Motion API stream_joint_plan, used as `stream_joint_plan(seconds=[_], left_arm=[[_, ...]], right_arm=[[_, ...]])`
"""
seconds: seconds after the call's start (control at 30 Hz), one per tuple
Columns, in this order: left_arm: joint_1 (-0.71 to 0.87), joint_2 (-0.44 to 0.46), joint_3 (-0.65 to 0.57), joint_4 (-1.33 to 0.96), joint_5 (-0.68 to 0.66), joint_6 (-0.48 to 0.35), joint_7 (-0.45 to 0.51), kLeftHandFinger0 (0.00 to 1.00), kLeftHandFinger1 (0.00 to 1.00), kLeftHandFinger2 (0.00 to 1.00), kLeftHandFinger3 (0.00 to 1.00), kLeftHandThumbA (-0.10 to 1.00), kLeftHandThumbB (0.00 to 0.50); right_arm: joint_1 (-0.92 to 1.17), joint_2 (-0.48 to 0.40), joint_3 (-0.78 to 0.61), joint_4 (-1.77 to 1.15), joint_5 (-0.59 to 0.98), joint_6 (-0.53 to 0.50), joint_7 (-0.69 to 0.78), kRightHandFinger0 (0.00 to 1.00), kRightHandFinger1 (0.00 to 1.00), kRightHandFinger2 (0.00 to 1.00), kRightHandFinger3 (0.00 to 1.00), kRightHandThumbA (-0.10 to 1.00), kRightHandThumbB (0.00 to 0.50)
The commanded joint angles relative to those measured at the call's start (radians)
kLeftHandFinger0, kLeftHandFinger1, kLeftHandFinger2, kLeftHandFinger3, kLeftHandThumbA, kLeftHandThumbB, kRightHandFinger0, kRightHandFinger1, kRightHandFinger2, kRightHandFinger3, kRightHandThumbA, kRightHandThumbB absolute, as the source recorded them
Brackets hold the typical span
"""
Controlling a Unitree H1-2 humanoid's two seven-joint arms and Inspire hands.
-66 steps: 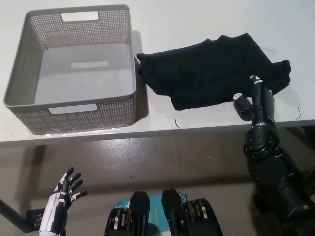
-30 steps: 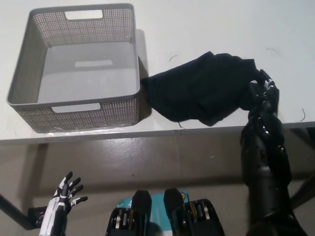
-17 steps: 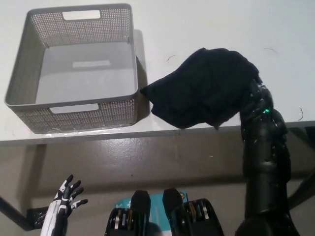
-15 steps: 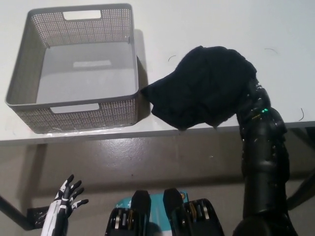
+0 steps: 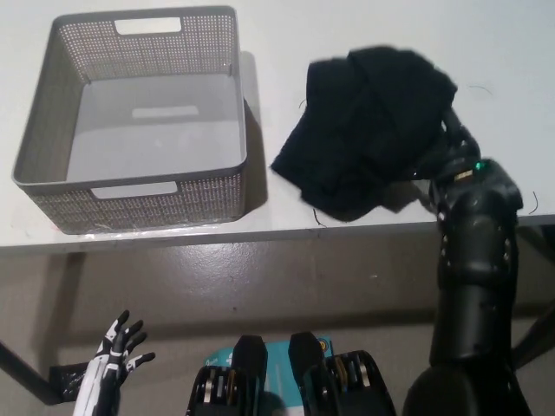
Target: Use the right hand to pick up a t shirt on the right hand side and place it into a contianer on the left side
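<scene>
Since 0.5 s ago the black t shirt (image 5: 368,130) has come up and away from the container (image 5: 130,195): its lower left corner, which lay almost against the basket wall, now hangs well clear of it, and the bundle sits higher over the white table (image 5: 347,35). Most of the right hand (image 5: 447,143) is buried in the cloth at the shirt's right edge; only its black back and wrist show, with a small green light on the wrist just below. From the way the fabric gathers and drapes from that spot, the hand is clamped on the shirt, though the fingers themselves are hidden. Cloth bunches up and to the left of the hand, with a loose fold drooping below-left of it toward the table's front edge. Far to the left of the hand stands the grey perforated container, nothing inside it. Low at the bottom left, below the table, the white left hand (image 5: 117,347) rests with its fingers spread, holding nothing.
</scene>
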Motion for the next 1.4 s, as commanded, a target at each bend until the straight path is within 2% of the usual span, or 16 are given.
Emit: stream_joint_plan(seconds=[0.0,0.03,0.13,0.2,0.23,0.27,0.47,0.5,0.77,0.8,0.83,0.9,0.93,1.07,1.2,1.37], left_arm=[[0.007,0.001,0.011,-0.005,-0.022,-0.05,-0.008,0.81,0.9,0.92,0.99,0.9,0.386],[0.005,-0.001,0.013,-0.001,-0.024,-0.05,-0.007,0.81,0.9,0.91,0.99,0.9,0.398],[0.003,-0.008,0.016,0.003,-0.031,-0.054,-0.003,0.79,0.88,0.88,0.97,0.9,0.405],[0.01,-0.009,0.016,-0.001,-0.025,-0.057,0.0,0.79,0.88,0.88,0.96,0.9,0.394],[0.011,-0.009,0.016,-0.001,-0.024,-0.057,0.0,0.78,0.88,0.88,0.96,0.9,0.401],[0.014,-0.005,0.014,-0.004,-0.025,-0.054,-0.006,0.79,0.89,0.89,0.97,0.91,0.406],[0.015,0.0,0.006,0.009,-0.011,-0.066,-0.009,0.78,0.9,0.91,0.98,0.93,0.407],[0.016,-0.005,0.008,0.01,-0.023,-0.061,-0.011,0.78,0.89,0.9,0.97,0.89,0.425],[0.03,-0.016,-0.008,-0.02,-0.014,-0.029,-0.011,0.8,0.91,0.91,0.99,0.89,0.357],[0.032,-0.017,-0.01,-0.027,-0.022,-0.012,-0.015,0.81,0.92,0.91,0.98,0.87,0.379],[0.035,-0.018,-0.011,-0.038,-0.032,0.013,-0.02,0.82,0.92,0.91,0.98,0.87,0.384],[0.035,-0.023,-0.022,-0.036,-0.01,0.003,-0.014,0.82,0.93,0.91,0.98,0.89,0.397],[0.036,-0.031,-0.031,-0.03,0.001,-0.016,-0.011,0.82,0.92,0.91,0.99,0.91,0.392],[0.026,-0.049,-0.059,-0.022,0.03,-0.02,-0.005,0.77,0.9,0.91,1.0,0.93,0.406],[0.025,-0.072,-0.087,-0.021,0.041,-0.018,-0.003,0.77,0.89,0.89,0.98,0.92,0.421],[0.028,-0.094,-0.122,-0.039,0.068,0.017,0.002,0.76,0.87,0.89,1.0,0.92,0.419]], right_arm=[[-0.289,-0.018,-0.034,-0.138,0.324,0.04,-0.139,0.0,0.0,0.35,1.0,-0.1,0.078],[-0.3,-0.026,-0.028,-0.138,0.326,0.04,-0.145,0.0,0.0,0.29,1.0,-0.1,0.014],[-0.364,-0.045,-0.042,-0.133,0.314,0.04,-0.187,0.0,0.0,0.32,1.0,-0.1,0.002],[-0.396,-0.051,-0.052,-0.132,0.3,0.04,-0.201,0.0,0.0,0.35,1.0,-0.1,0.0],[-0.396,-0.052,-0.052,-0.132,0.3,0.04,-0.204,0.0,0.0,0.38,1.0,-0.1,0.034],[-0.409,-0.061,-0.043,-0.125,0.296,0.04,-0.209,0.0,0.0,0.34,1.0,-0.1,0.0],[-0.47,-0.081,-0.035,-0.056,0.256,0.04,-0.219,0.0,0.0,0.35,1.0,-0.1,0.0],[-0.475,-0.084,-0.009,-0.031,0.248,0.04,-0.205,0.0,0.0,0.28,1.0,-0.1,0.0],[-0.532,0.012,0.047,0.124,0.174,-0.011,-0.173,0.0,0.0,0.28,1.0,-0.1,0.019],[-0.539,0.021,0.061,0.149,0.156,-0.024,-0.172,0.0,0.0,0.31,0.74,-0.1,0.142],[-0.549,0.033,0.082,0.185,0.131,-0.045,-0.17,0.0,0.0,0.36,0.64,-0.1,0.078],[-0.555,0.038,0.097,0.213,0.125,-0.06,-0.159,0.0,0.0,0.41,0.87,-0.1,0.049],[-0.562,0.042,0.137,0.244,0.081,-0.064,-0.169,0.0,0.0,0.41,0.77,-0.1,0.086],[-0.584,0.072,0.182,0.336,0.052,-0.126,-0.142,0.0,0.0,0.39,0.85,-0.1,0.086],[-0.613,0.098,0.218,0.474,0.024,-0.189,-0.079,0.0,0.0,0.41,0.83,-0.1,0.096],[-0.66,0.106,0.209,0.642,0.012,-0.297,-0.019,0.0,0.0,0.39,0.59,-0.1,0.135]])
